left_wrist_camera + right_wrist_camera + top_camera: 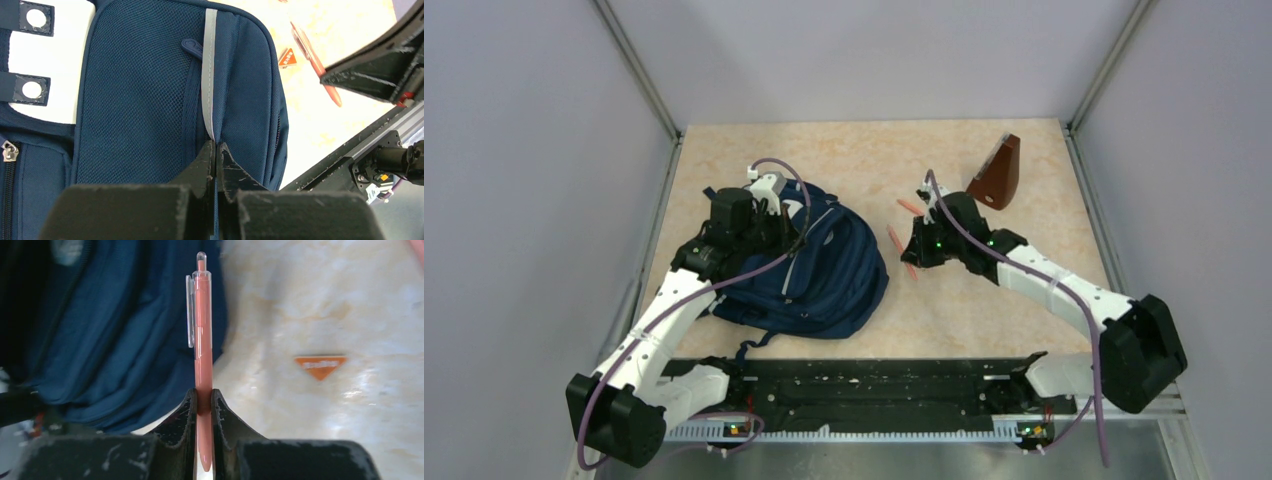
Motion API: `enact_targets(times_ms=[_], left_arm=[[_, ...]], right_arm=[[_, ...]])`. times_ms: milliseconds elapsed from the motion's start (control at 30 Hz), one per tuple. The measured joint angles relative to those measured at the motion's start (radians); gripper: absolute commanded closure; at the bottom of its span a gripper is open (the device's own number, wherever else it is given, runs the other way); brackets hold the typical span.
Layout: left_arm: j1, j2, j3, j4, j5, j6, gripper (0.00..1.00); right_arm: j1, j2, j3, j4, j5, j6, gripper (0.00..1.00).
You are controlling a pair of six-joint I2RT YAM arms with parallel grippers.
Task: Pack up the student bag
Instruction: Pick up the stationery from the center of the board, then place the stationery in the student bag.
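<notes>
The navy student bag (824, 275) lies on the table at centre left. It fills the left wrist view (150, 100), with its grey trim stripe (210, 70) and white patches. My left gripper (786, 228) rests on top of the bag, and its jaws (216, 147) are shut on a fold of blue fabric at the stripe. My right gripper (911, 250) hovers just right of the bag. It is shut (203, 392) on a salmon-pink pen (202, 330), also seen from above (894, 241), whose clip end points forward along the bag's edge.
A second pink pen (908, 206) lies on the table behind my right gripper; the held pen also shows in the left wrist view (315, 57). A small orange triangle (320, 366) lies on the table nearby. A brown wedge-shaped object (998, 172) stands at the back right.
</notes>
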Motion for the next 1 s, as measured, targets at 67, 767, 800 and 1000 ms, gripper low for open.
enact_targets(times_ms=[67,767,800,1000], left_arm=[[0.0,0.0,0.0,0.0,0.0,0.0,1.0],[0.0,0.0,0.0,0.0,-0.001,0.0,1.0],[0.0,0.0,0.0,0.0,-0.001,0.0,1.0],[0.0,0.0,0.0,0.0,0.0,0.0,1.0]], right_arm=[[0.016,-0.044,-0.034,0.03,-0.061,0.103,1.0],[0.3,0.075,-0.108,0.485,-0.041,0.734,1.0],[0.301,0.086,-0.108,0.489,-0.032,0.744,1.0],[0.312,0.156,-0.069,0.557,0.047,0.781,1.0]])
